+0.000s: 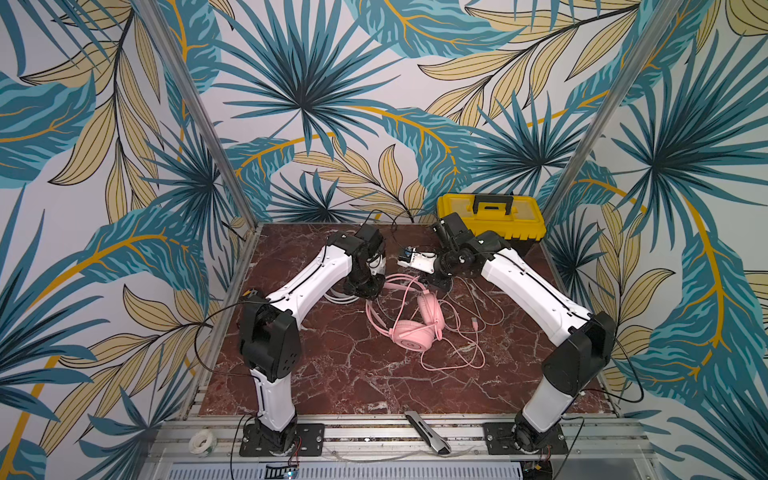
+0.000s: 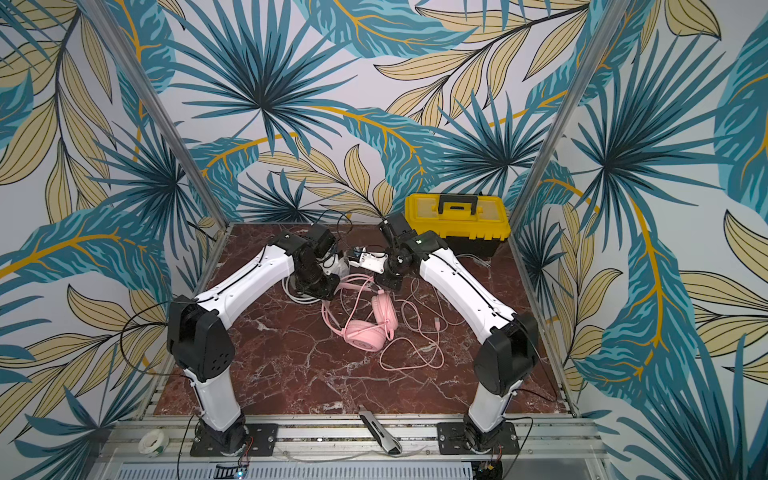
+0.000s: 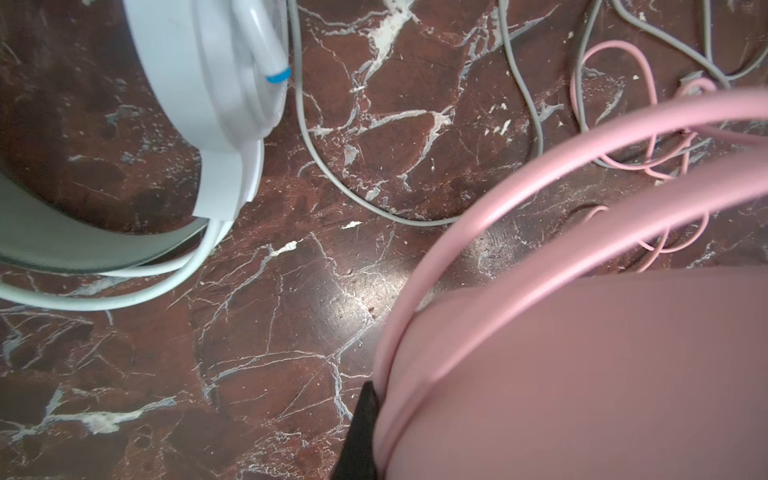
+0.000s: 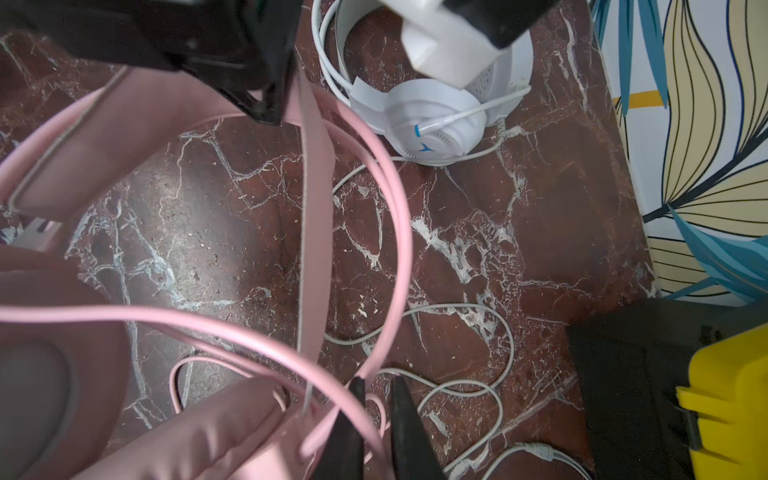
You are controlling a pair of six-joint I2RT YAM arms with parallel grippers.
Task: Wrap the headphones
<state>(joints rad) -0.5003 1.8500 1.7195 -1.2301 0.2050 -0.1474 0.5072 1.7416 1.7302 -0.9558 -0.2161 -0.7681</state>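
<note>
Right wrist view shows right gripper (image 4: 377, 380) narrowly parted, left gripper (image 4: 280, 106) pinching the pink headset (image 4: 316, 195); two headsets, white headset (image 4: 436, 120) partly hidden.

Your 2 top views look steeply down from the front over the whole red-brown marble tabletop (image 1: 332, 374). Both wrist views sit close above it, sharing the pink over-ear headset (image 3: 582, 374) and white over-ear headset (image 4: 432, 120).

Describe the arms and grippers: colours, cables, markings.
Left arm and right arm match: white link shells, black joint housings, a thin black cable running along each shell. Left gripper and right gripper are black; the right one's jaws are slim and tapered. No markings legible.
</note>
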